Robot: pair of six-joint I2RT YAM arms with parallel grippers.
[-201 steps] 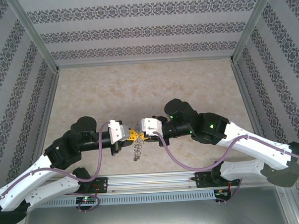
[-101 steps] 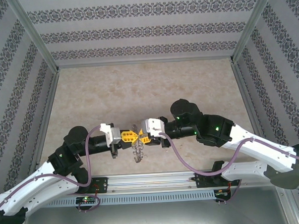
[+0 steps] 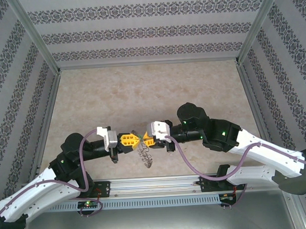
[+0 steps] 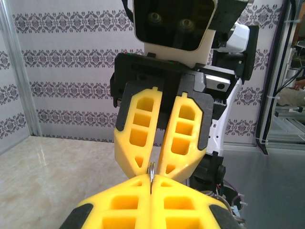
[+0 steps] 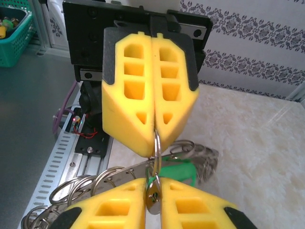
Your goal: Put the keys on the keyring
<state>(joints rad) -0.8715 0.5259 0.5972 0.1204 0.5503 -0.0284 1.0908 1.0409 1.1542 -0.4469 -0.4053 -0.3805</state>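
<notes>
Well above the near middle of the table, my two grippers meet tip to tip. My left gripper (image 3: 138, 140) (image 4: 151, 182) is shut on the thin metal keyring (image 5: 157, 139) (image 4: 151, 171), pinching its edge. My right gripper (image 3: 144, 141) (image 5: 153, 185) is part open around the silvery head of a key (image 5: 153, 199) that touches the same ring. A bright green tag (image 5: 177, 172) hangs just behind the ring. The other keys and small rings dangle below both grippers in a grey bunch (image 3: 146, 157) (image 5: 71, 191).
The beige marble-look tabletop (image 3: 142, 89) stretches away behind the grippers, with patterned walls on three sides. An aluminium rail (image 3: 156, 184) with the arm bases runs along the near edge. Purple cables (image 3: 181, 161) loop beside each wrist. A teal basket (image 5: 14, 33) sits off the table.
My left wrist has drawn back to the left and its fingers now lie level. The right gripper has risen slightly. The hanging bunch has swung a little to the right.
</notes>
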